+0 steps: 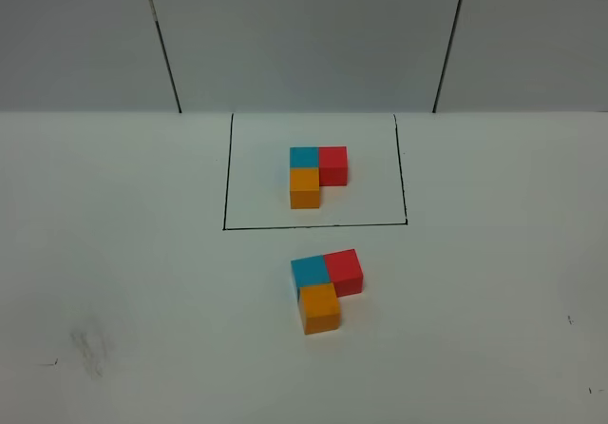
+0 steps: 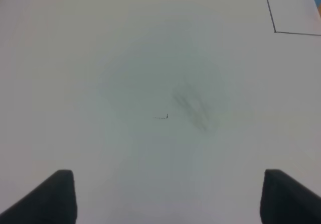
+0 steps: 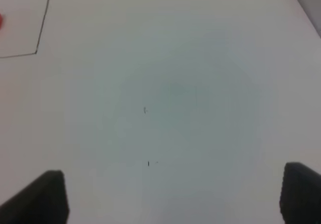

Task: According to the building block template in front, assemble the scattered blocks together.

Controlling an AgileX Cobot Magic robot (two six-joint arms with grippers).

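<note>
three scattered blocks already mirror the building block template; left gripper and right gripper spread, empty; next: nudge orange flush.

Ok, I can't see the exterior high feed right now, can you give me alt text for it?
Two L-shaped trios of small cubes sit on a white table: the building block template (blue, red, orange) inside a black hand-drawn outline, and nearer the camera the scattered blocks, now joined in the same L but slightly rotated. No arm or end effector is in view.
</note>
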